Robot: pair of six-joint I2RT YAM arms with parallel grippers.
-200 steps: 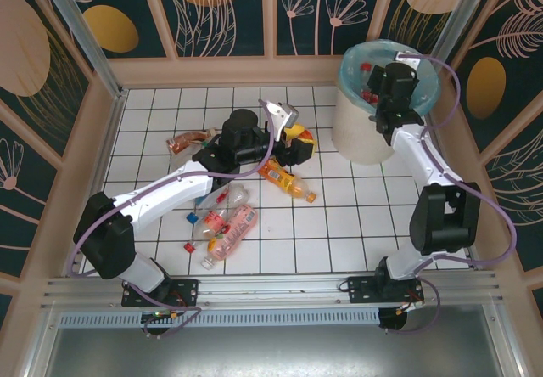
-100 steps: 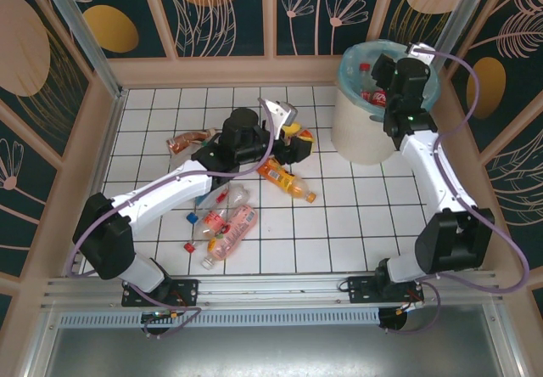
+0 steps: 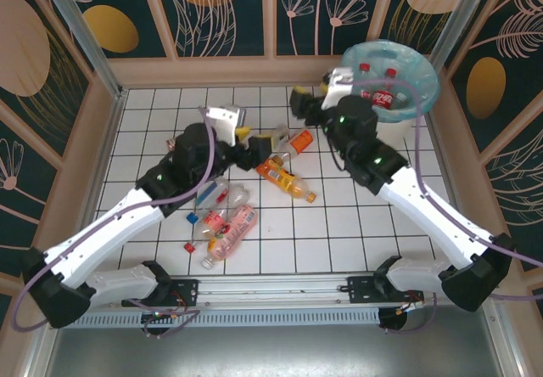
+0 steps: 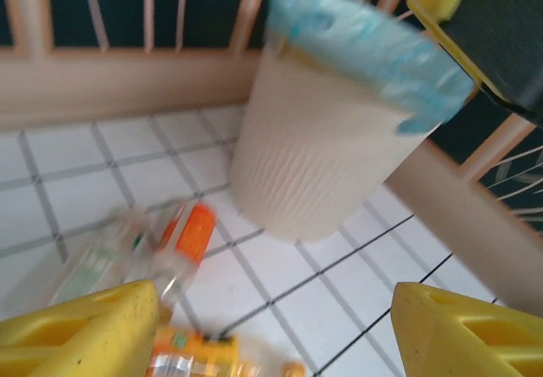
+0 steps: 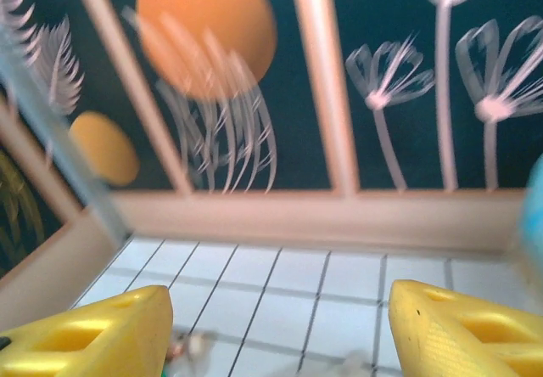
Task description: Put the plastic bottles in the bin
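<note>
Between pickups; left gripper [image 4: 276, 317], right gripper [image 5: 280, 309]: jaws wide, empty. Next I move the left gripper over the bottles on the left.

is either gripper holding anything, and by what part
Nothing is held: the left gripper and the right gripper both stand open, with nothing between the jaws.

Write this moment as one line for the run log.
left gripper: open, empty | right gripper: open, empty | bin: red-label bottles inside | orange bottle, pink bottle: on tiles, not yet binned
</note>
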